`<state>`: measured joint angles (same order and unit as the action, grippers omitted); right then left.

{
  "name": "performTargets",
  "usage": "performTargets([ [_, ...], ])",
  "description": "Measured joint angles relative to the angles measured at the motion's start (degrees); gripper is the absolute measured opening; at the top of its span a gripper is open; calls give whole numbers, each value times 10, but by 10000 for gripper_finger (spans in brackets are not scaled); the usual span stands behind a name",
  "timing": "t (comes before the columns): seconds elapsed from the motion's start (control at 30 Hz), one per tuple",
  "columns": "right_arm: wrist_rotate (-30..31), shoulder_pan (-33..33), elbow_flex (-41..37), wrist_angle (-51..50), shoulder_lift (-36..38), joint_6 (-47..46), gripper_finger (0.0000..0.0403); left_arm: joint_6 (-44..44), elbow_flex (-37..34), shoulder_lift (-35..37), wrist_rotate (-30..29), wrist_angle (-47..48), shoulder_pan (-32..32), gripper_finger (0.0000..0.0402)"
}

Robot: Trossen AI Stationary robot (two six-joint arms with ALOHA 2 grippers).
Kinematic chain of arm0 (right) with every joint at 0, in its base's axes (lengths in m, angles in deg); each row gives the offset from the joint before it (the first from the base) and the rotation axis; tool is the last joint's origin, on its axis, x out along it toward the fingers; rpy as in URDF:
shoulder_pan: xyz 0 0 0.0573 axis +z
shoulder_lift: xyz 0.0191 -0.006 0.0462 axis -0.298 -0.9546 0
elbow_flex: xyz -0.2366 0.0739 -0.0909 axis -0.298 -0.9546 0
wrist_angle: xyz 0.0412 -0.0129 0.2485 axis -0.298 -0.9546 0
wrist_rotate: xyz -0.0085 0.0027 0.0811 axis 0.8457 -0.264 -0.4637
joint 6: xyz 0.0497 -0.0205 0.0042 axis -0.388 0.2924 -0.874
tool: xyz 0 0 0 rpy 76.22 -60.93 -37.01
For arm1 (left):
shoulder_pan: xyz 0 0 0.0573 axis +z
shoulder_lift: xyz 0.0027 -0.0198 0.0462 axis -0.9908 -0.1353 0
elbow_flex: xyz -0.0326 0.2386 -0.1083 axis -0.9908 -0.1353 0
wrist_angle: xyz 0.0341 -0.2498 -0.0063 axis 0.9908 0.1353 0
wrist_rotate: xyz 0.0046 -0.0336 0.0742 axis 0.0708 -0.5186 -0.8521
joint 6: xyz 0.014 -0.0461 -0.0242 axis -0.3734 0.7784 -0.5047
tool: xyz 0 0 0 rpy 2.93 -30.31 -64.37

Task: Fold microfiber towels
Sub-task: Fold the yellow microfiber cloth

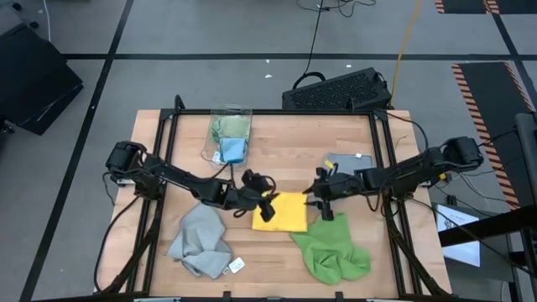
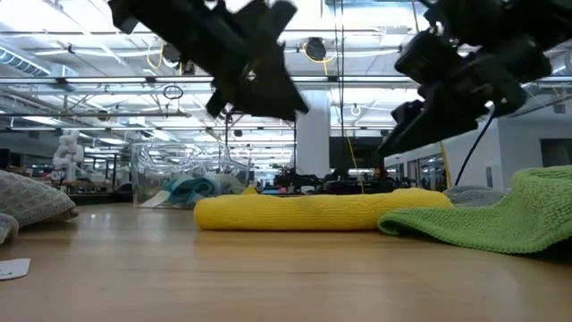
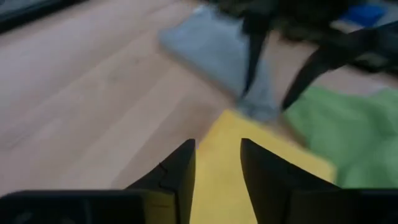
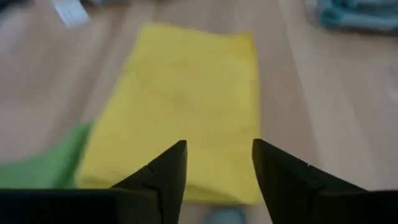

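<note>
Place: a robotics lab in a big open industrial hall.
Worktop (image 1: 277,143): bare wood slab in a black metal frame, standing alone on a grey floor!
Floor: black tape lines, and orange-black hazard striping (image 1: 482,101) off to one side.
Cables: a yellow lead (image 1: 407,38) and dark ones trail across the floor.
Ceiling: exposed trusses, strip lights (image 2: 375,89), a white column (image 2: 313,148).
Gear: a black case (image 1: 336,91) by the worktop's far edge.

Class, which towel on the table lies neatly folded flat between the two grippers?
The yellow towel: a tidy flat rectangle, while the bright green and grey towels lie crumpled.
</note>
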<state>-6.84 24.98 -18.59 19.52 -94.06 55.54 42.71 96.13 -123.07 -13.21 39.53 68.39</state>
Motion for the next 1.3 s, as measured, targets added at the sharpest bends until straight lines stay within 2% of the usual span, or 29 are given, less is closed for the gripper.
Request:
performTargets([
  [0.13, -3, 16, -48, 163, -19, -61, 145, -20, -2, -37, -32, 3, -23, 104],
  [0.23, -14, 28, -57, 246, -45, -87, 121, -17, -1, -68, -34, 1, -29, 90],
  [0.43, -9, 43, -51, 346, -130, -64, 70, 13, -1, -138, -29, 20, -28, 72],
  [0.57, 6, 45, -50, 408, -203, -56, 44, 55, -1, -160, -33, 47, -28, 66],
  [0.73, 50, 35, -35, 417, -295, -58, 23, 17, 1, -152, -33, 49, -30, 65],
  [0.9, 50, 28, -26, 437, -348, -93, 11, -12, 1, -87, -26, 64, -40, 65],
  [1.03, 48, 34, -31, 423, -321, -106, 9, -67, 13, -37, -47, -2, -65, 65],
  [1.13, 46, 40, -36, 411, -271, -110, 10, -131, 25, -35, -52, -52, -92, 71],
  [1.3, 48, 61, -46, 353, -174, -113, 22, -145, 49, -49, -66, -6, -133, 106],
])
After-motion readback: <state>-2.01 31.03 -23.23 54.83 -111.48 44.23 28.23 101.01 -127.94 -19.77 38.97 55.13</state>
